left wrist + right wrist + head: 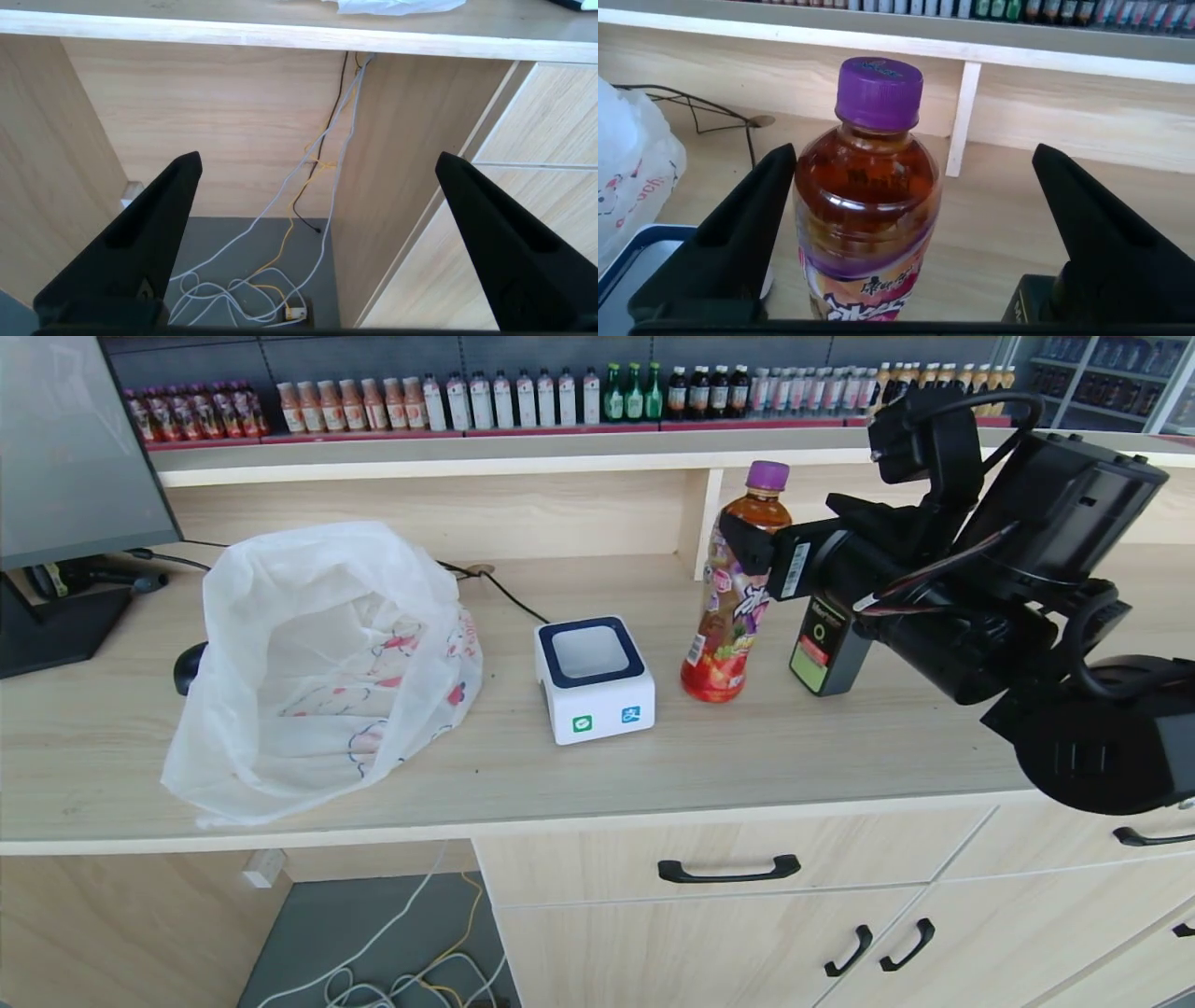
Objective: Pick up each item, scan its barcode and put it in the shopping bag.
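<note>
Bottle (733,607) stands upright right of centre on the tabletop (747,747). The right hand (915,159) is spread wide around it and has not gripped it. Scanning at the scanner (594,679) and bagging in the shopping bag (317,663) at left remain, probably for the dark box (826,653) too. The left hand (318,163) is open.

Purple-capped tea bottle (721,635) upright beside white scanner (594,679), open white shopping bag (317,663) farther left, perhaps part-filled

Wooden counter (747,747), drawers (728,870), stocked shelf (560,397)
</note>
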Robot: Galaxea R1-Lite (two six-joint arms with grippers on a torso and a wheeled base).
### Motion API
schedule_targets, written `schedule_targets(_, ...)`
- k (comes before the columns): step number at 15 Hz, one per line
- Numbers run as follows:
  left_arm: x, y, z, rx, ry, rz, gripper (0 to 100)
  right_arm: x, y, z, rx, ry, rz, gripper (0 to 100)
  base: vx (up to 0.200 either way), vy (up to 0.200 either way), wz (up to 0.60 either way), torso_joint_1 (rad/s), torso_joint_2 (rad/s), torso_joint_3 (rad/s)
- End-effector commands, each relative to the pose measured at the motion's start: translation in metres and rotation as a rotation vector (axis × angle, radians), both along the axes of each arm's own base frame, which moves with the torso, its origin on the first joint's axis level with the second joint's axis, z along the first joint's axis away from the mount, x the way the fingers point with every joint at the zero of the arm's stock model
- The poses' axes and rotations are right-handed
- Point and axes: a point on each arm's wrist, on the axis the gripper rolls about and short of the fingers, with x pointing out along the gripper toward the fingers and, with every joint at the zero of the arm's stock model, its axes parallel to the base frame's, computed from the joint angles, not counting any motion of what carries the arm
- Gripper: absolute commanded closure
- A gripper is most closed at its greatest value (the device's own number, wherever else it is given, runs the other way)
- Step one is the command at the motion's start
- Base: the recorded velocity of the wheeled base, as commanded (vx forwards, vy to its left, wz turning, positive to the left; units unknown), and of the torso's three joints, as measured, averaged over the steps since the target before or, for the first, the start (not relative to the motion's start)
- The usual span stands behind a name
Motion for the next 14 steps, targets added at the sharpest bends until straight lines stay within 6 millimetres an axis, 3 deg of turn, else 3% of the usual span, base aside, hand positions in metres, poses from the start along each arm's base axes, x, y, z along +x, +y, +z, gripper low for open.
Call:
schedule_targets(1, 0.0, 0.0, 0.0, 0.0, -0.001, 0.002, 0, 0.003, 0.001, -0.001, 0.002, 0.003, -0.003, 0, 0.0, 0.0, 0.0, 0.0, 0.0, 0.0)
schedule_targets(14, 0.0, 0.0, 0.0, 0.0, -0.001, 0.0, 0, 0.015, 0.021, -0.027, -0.001, 0.062, 0.023, 0, 0.0, 0.0, 0.0, 0.0, 0.0, 0.0)
